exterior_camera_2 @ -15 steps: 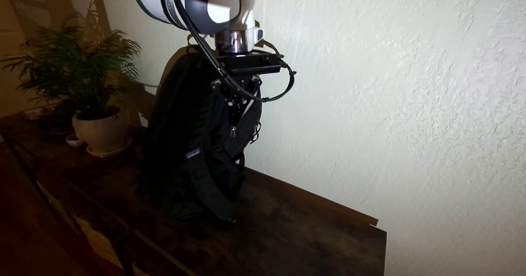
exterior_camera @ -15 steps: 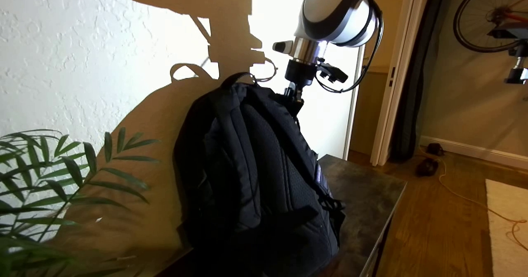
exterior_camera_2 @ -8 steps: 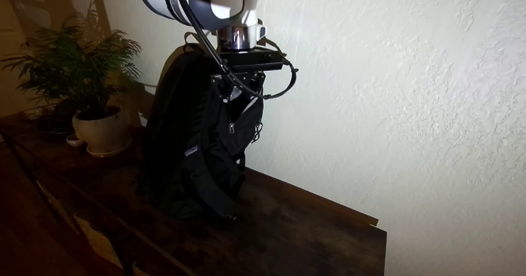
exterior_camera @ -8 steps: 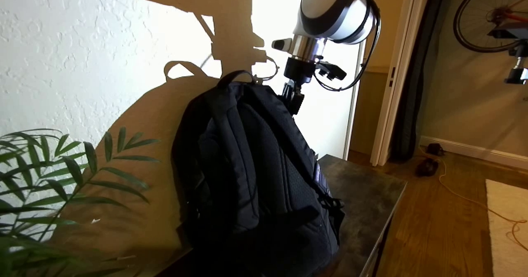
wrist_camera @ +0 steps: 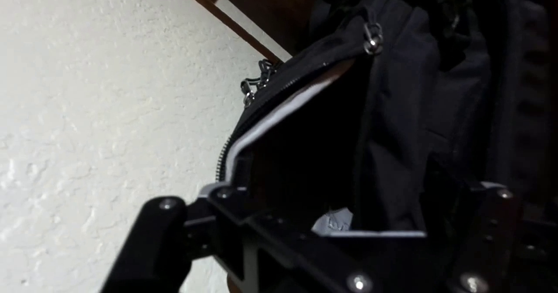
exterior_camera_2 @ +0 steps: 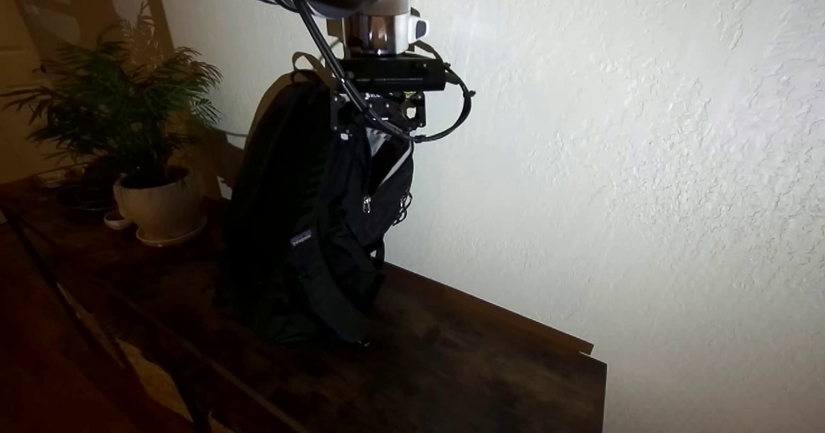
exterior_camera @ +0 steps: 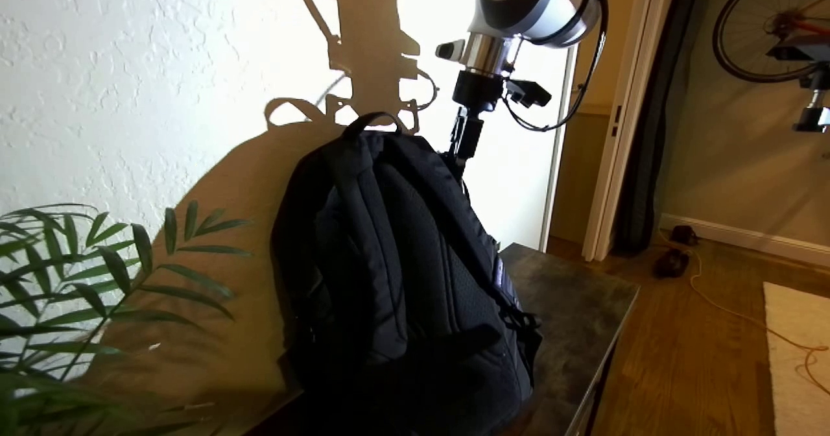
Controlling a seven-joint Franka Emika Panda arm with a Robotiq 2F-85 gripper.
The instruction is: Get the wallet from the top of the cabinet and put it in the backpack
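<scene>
The black backpack stands upright on the dark brown cabinet, near the wall. From above, in the wrist view, the unzipped pocket of the backpack gapes with a dark interior and a pale lining edge. My gripper is over this opening, its fingers spread wide with nothing seen gripped between them. In an exterior view the gripper hangs at the top of the bag, beside the parted zip. Part of the fingers is hidden behind the bag in an exterior view. The wallet is hidden or out of view.
A plant in a pale pot stands on the cabinet beside the bag. The textured wall rises close behind the gripper. A cable loops from the wrist. Beyond the cabinet lies a wooden floor.
My gripper's fingers have spread from nearly together to wide apart. The arm has risen above the bag's opening. The backpack has shifted slightly and otherwise stays in place.
</scene>
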